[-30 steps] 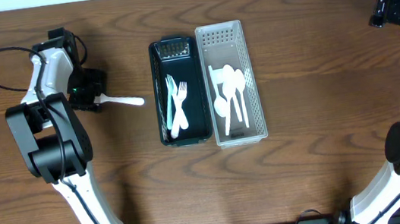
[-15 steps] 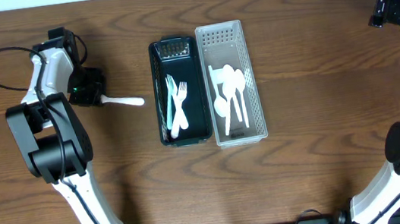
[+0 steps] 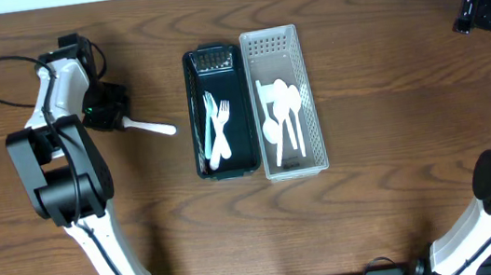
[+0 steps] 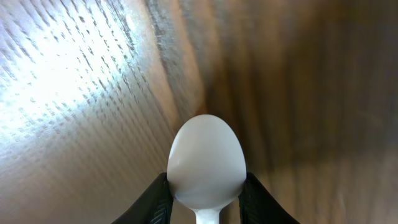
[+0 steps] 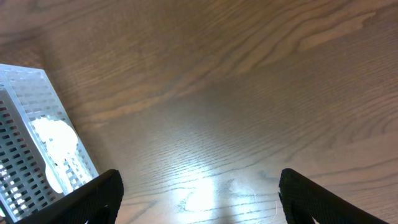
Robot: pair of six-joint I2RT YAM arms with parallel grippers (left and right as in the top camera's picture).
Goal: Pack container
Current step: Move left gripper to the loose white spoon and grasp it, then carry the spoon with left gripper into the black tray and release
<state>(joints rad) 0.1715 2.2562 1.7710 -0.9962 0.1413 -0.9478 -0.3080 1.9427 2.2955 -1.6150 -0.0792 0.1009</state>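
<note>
**Left gripper** (image 3: 119, 121): at 9 o'clock on the table, clamped on a white spoon (image 3: 152, 125). In the wrist view the fingers flank the neck and the bowl juts forward. I cannot tell whether the spoon is clear of the wood.

**Spoon:** points towards 3 o'clock, well apart from both containers.

**Black tray** (image 3: 199, 157): at table centre, holds forks (image 3: 218, 127).

**White basket** (image 3: 316, 129): touches the tray at its 3 o'clock side and holds spoons (image 3: 282, 114). This is the likely home for the held spoon.

**Right gripper** (image 5: 199, 200): at 2 o'clock on the table, fingers wide apart with nothing between them.

**Hazards, as judged:**
- The spoon overhangs the fingers by most of its length. A quick swing could pivot it in the grip or shake it loose.
- The path to the basket crosses the tray. An early release would put the spoon among the forks.
- A low carry could catch the bowl on the tray rim or the basket wall and shove the containers.
- The basket is narrow. A skewed spoon could bridge its rim instead of dropping in.
</note>
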